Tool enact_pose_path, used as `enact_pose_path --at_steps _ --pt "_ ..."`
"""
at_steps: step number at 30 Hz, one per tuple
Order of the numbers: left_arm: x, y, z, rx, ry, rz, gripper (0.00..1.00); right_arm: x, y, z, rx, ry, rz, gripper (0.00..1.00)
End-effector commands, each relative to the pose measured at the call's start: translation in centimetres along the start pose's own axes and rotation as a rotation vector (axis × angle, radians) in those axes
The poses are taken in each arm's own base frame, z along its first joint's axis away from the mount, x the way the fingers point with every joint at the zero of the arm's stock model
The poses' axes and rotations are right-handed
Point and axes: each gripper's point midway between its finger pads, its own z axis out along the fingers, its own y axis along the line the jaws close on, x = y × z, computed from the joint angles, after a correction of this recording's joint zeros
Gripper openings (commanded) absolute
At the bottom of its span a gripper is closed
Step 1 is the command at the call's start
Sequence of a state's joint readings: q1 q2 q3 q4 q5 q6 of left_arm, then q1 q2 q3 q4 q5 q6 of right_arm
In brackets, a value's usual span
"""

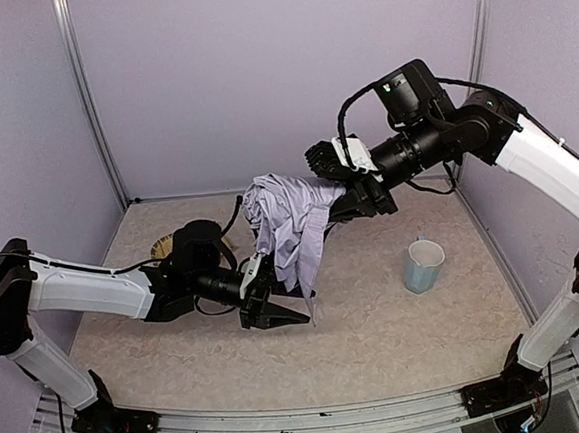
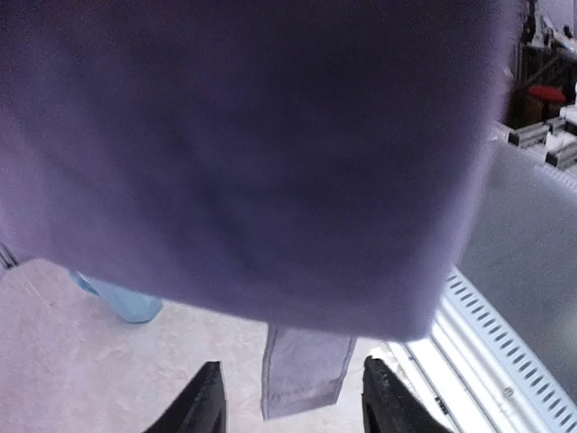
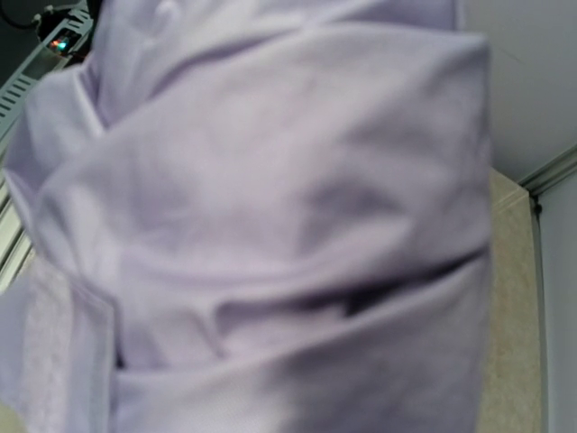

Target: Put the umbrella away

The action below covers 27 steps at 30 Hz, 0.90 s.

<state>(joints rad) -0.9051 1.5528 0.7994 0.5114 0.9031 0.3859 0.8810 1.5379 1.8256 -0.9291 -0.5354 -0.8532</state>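
Right end effector is clamped on one end of the umbrella, holding it up over the middle of the bench so the loose purple cloth droops free. Below, the left end effector sits under that cloth, jaws apart, with the closing strap dangling between its fingers. It looks lined up to pinch the strap and bind the folds. A cup stands well to the right.

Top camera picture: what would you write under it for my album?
Right claw holds a lavender umbrella above the table; left claw sits open below it, blue cup nearby.
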Motion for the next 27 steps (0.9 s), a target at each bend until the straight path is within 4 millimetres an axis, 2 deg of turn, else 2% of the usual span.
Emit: enact_pose_path --at_steps 1,7,10,11,14,16,18,22,25,27 --pt "-0.7 -0.3 0.2 0.019 -0.020 0.011 0.37 -2.6 -0.7 -0.9 0.028 -0.086 -0.078 0.00" --pt "-1.1 -0.9 0.0 0.027 -0.037 0.004 0.05 -2.6 -0.6 -1.2 0.035 -0.086 -0.077 0.00" --pt "-1.2 -1.0 -0.2 0.025 -0.038 0.001 0.06 -2.6 -0.5 -1.3 0.041 -0.086 -0.080 0.00" --pt "-1.0 -0.9 -0.3 0.021 -0.032 -0.003 0.19 -2.5 -0.5 -1.4 0.043 -0.084 -0.081 0.00" --pt "-0.5 -0.4 -1.0 -0.010 -0.014 0.002 0.42 -3.1 -0.4 -1.8 0.041 -0.098 -0.094 0.00" --pt "-0.7 0.4 -1.9 -0.040 -0.018 0.018 0.57 -4.3 -0.1 -2.6 0.029 -0.136 -0.125 0.00" --pt "-1.7 1.1 -3.0 -0.057 -0.037 0.052 0.65 -5.6 -0.1 -3.7 0.033 -0.175 -0.161 0.00" --pt "-5.6 2.3 -3.7 -0.066 -0.051 0.109 0.76 -7.7 -0.7 -5.3 0.089 -0.232 -0.240 0.00" --pt "-10.2 4.1 -4.9 -0.144 -0.021 0.145 0.92 -9.6 -1.5 -6.8 0.146 -0.277 -0.308 0.00" --pt "-14.0 5.3 -6.6 -0.243 0.003 0.227 0.99 -10.7 -2.2 -7.6 0.186 -0.290 -0.342 0.00"
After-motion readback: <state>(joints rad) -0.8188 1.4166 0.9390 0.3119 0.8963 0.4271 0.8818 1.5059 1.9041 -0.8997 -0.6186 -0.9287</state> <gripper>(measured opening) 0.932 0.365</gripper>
